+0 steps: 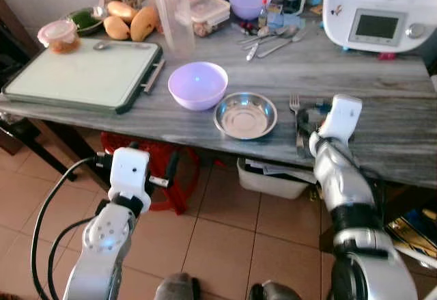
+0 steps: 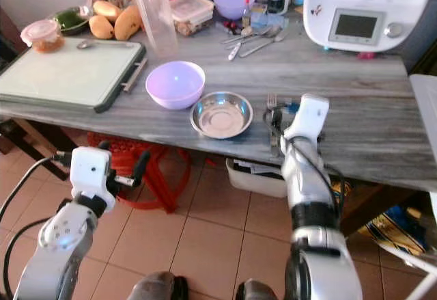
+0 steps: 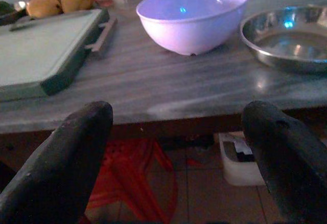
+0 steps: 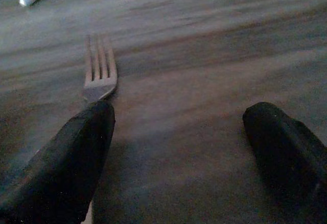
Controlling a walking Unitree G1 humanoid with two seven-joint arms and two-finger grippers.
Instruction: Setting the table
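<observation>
Silver right hand [image 4: 179,147] spread over fork [image 4: 100,71] on table [image 1: 382,88], left hand [image 3: 176,157] spread in front of edge.

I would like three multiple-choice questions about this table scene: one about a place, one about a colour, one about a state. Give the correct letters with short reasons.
1. Where does the silver metal fork lie?
A. inside the steel bowl
B. on the grey wooden table, right of the steel bowl
C. on the cutting board

2. Which colour is the plastic bowl beside the round steel bowl?
A. lilac
B. green
C. red

3. How are the fingers of the right gripper?
A. shut on the fork
B. shut on nothing
C. open

Answers: 1 B, the fork rests on the bare table next to the steel bowl. 2 A, its wall is pale lilac. 3 C, the right wrist view shows a wide gap between them.
</observation>
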